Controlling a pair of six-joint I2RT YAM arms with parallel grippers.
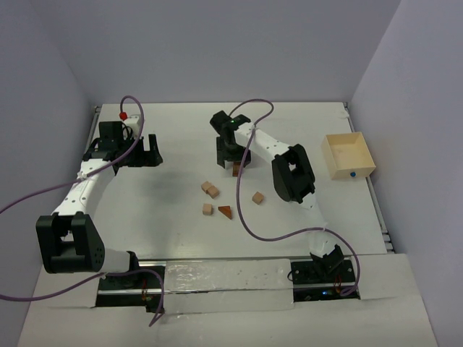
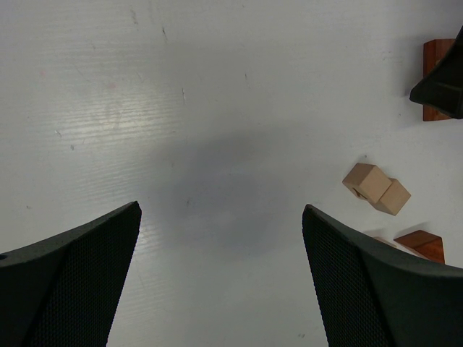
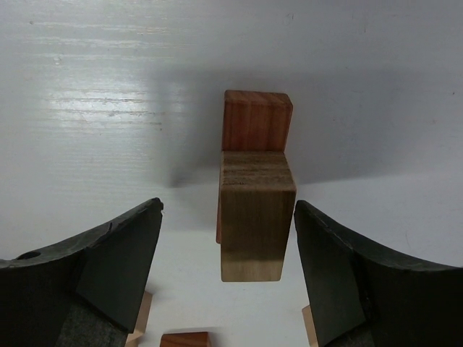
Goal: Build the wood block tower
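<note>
The tower (image 3: 253,210) is two blocks high: a tan oblong block on a reddish-brown oblong block. My right gripper (image 3: 228,204) is open around the tan block, with a gap on each side. In the top view the tower (image 1: 236,171) shows just below the right gripper (image 1: 233,160). Loose wood blocks lie nearer: a tan pair (image 1: 210,189), a tan cube (image 1: 207,209), a reddish-brown wedge (image 1: 226,212) and another tan cube (image 1: 257,197). My left gripper (image 2: 222,211) is open over bare table at far left (image 1: 139,153). It sees the tan pair (image 2: 376,188) and the wedge (image 2: 422,244).
A pale wooden box (image 1: 348,155) with a blue dot stands at the right edge of the table. Purple cables loop over both arms. In the left wrist view the right gripper's dark finger (image 2: 443,81) covers part of the tower's reddish-brown base (image 2: 435,52).
</note>
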